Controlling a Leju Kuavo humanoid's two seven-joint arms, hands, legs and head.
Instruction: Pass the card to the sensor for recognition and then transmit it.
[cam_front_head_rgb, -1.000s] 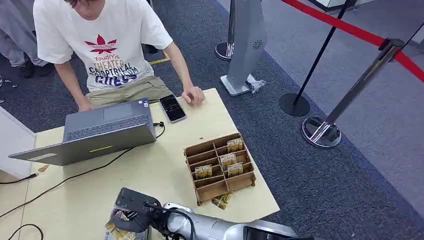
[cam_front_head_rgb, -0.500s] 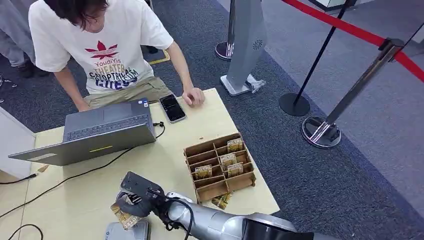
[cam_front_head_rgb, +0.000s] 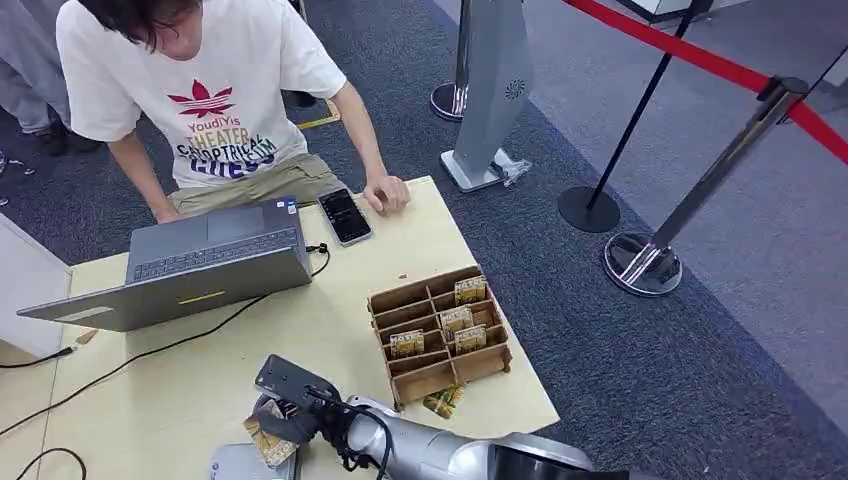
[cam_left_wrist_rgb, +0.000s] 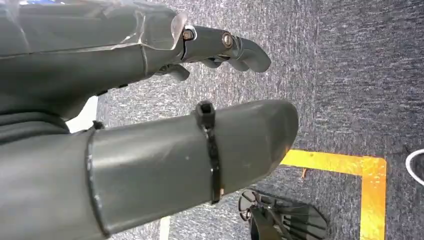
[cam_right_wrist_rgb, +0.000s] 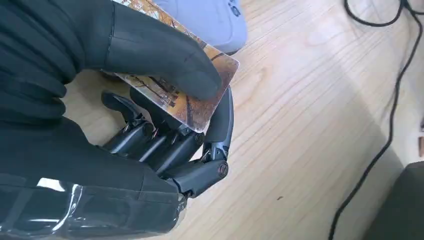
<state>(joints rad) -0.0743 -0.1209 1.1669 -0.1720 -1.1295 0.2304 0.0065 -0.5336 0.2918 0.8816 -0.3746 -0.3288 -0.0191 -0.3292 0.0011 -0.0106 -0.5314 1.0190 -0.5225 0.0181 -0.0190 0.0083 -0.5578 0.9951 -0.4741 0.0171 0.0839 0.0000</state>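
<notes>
Pale wooden table (cam_front_head_rgb: 330, 350) carries a laptop (cam_front_head_rgb: 190, 265), a wooden card rack (cam_front_head_rgb: 440, 330) and, at its near edge, the grey sensor (cam_front_head_rgb: 240, 465). Right hand (cam_front_head_rgb: 285, 420) pinches the card (cam_right_wrist_rgb: 175, 87) between thumb and fingers just beside the sensor; left hand (cam_left_wrist_rgb: 150, 100) hangs over the carpet, fingers loosely apart and holding nothing. To scan well, I judge the card should lie flat over the sensor's face, grip firm.

Your right hand (cam_right_wrist_rgb: 150, 125) is matt dark plastic with metal pivots, pinching a glossy printed card (cam_right_wrist_rgb: 192, 95). Under it you see the pale, smooth-grained wood tabletop (cam_right_wrist_rgb: 300, 125); just beside it, a smooth grey plastic sensor (cam_right_wrist_rgb: 210, 20).
</notes>
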